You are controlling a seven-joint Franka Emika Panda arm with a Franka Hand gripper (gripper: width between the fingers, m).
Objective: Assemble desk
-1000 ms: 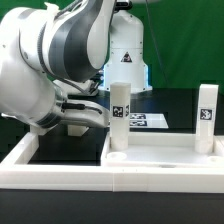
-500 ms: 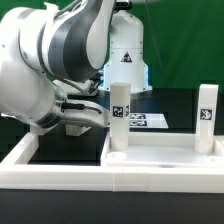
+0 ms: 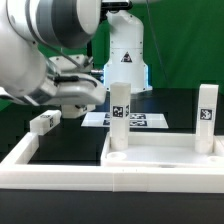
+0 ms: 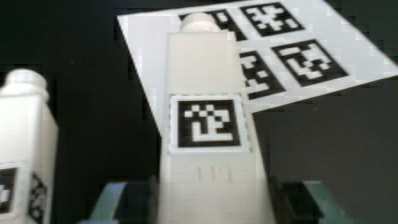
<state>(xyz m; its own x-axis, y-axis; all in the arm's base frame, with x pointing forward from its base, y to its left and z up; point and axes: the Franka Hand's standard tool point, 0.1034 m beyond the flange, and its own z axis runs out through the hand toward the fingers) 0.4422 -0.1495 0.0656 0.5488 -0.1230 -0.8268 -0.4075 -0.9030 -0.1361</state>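
Centring matters for this leg point(image 4: 210, 130): the gripper point(image 4: 214, 203) has closed on it and lifted it a little, so I want it held squarely, without tipping.

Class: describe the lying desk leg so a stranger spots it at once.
Find the white tabletop panel at the exterior view's right. Left of it, on the black surface, lies the leg. Unlike the two upright legs on the panel, it lies flat.

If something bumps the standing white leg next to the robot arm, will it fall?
Maybe: the leg is tall and narrow, so likely tippy unless fixed into the tabletop, which I cannot see. It looks like stiff plastic, probably won't bend.
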